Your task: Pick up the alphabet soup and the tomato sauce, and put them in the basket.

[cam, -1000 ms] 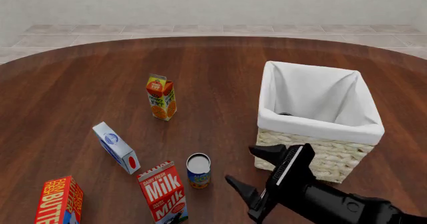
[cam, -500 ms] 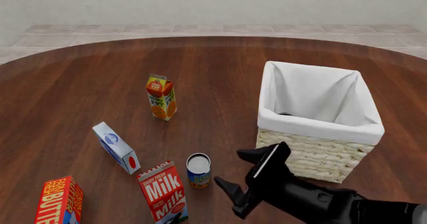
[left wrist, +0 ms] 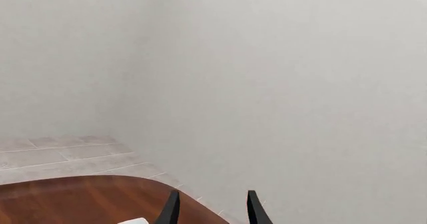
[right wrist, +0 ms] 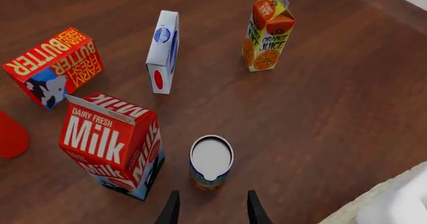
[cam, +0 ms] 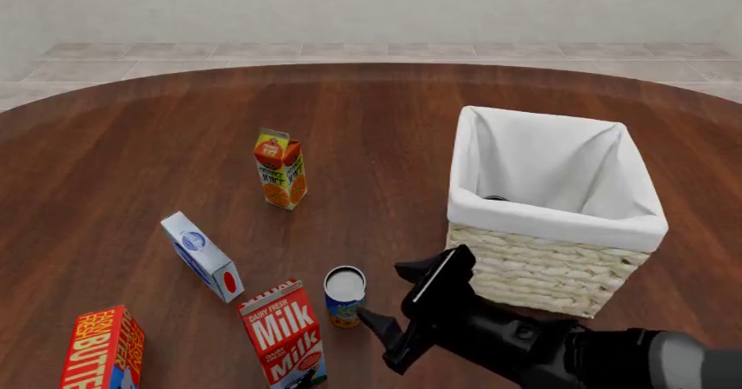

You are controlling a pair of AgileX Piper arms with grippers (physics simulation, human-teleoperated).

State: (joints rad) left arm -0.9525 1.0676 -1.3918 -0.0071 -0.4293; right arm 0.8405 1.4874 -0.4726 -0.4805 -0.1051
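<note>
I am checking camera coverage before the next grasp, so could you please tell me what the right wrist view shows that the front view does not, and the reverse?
Only the right wrist view shows a red object cut off at its frame edge beside the milk carton, and the whole butter box.

Only the front view shows the basket whole, something dark just visible inside it, and the right gripper open beside the alphabet soup.

Both show the alphabet soup upright on the table, the milk carton, the orange juice carton and the blue-and-white carton.
</note>
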